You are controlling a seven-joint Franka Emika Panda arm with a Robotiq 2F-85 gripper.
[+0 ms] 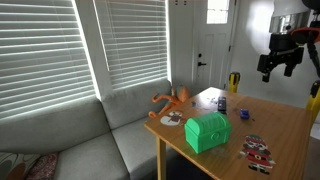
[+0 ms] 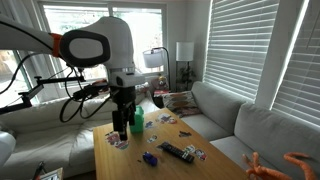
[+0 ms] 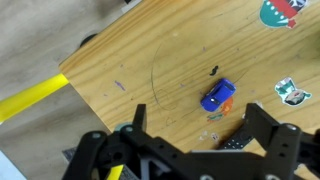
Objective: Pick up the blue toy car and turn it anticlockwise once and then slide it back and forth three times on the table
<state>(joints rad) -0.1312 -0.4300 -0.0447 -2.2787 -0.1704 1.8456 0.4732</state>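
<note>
Arm (image 2: 95,45) aloft, fingers (image 3: 268,135) spread

No lettering is legible; stickers (image 3: 291,92) (on the table (image 3: 130,50)) are too blurred.

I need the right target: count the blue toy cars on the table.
1. The blue toy car sits well in from the corner of the table in the wrist view, just ahead of the open claw. The green chest may hide more.

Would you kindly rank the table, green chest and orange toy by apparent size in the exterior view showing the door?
1. table
2. green chest
3. orange toy; it lies farther from the camera, so its place below the chest is unsure.
</note>
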